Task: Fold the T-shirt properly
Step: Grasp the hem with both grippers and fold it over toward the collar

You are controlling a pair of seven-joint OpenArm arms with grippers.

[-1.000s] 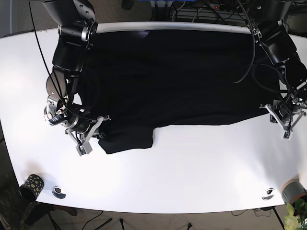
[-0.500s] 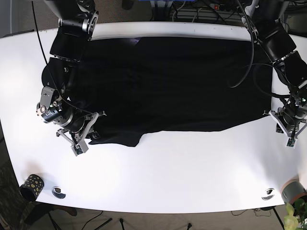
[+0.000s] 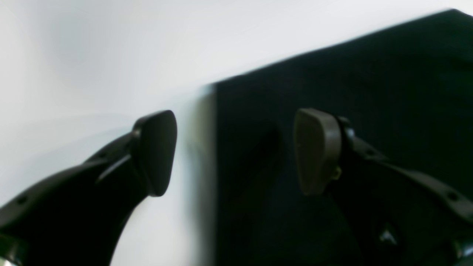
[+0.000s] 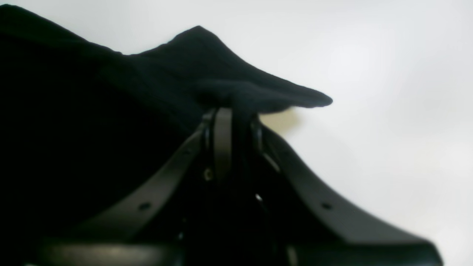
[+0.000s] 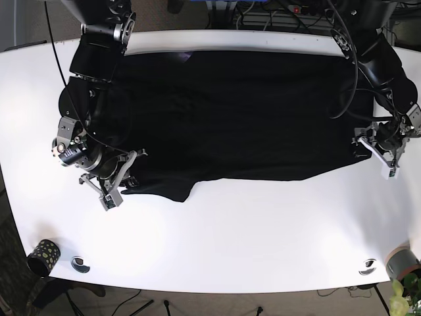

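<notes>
The black T-shirt (image 5: 237,112) lies spread across the white table (image 5: 263,230). In the base view my right gripper (image 5: 117,183) sits at the shirt's lower-left corner. The right wrist view shows that gripper (image 4: 233,115) shut on a raised fold of the T-shirt (image 4: 92,111). At the shirt's right edge my left gripper (image 5: 377,149) is open. In the left wrist view the left gripper (image 3: 236,151) straddles the straight edge of the T-shirt (image 3: 351,74), one finger (image 3: 155,151) over bare table and the other over the cloth.
A dark patterned cup (image 5: 43,257) and a small round disc (image 5: 80,264) sit at the front left corner. Another disc (image 5: 368,266) and a grey pot (image 5: 402,263) with a plant sit at the front right. Cables run behind the table's far edge.
The shirt's lower-left flap was drawn leftward by the right gripper and now looks shorter. The left gripper opened and moved lower at the shirt's right edge.
</notes>
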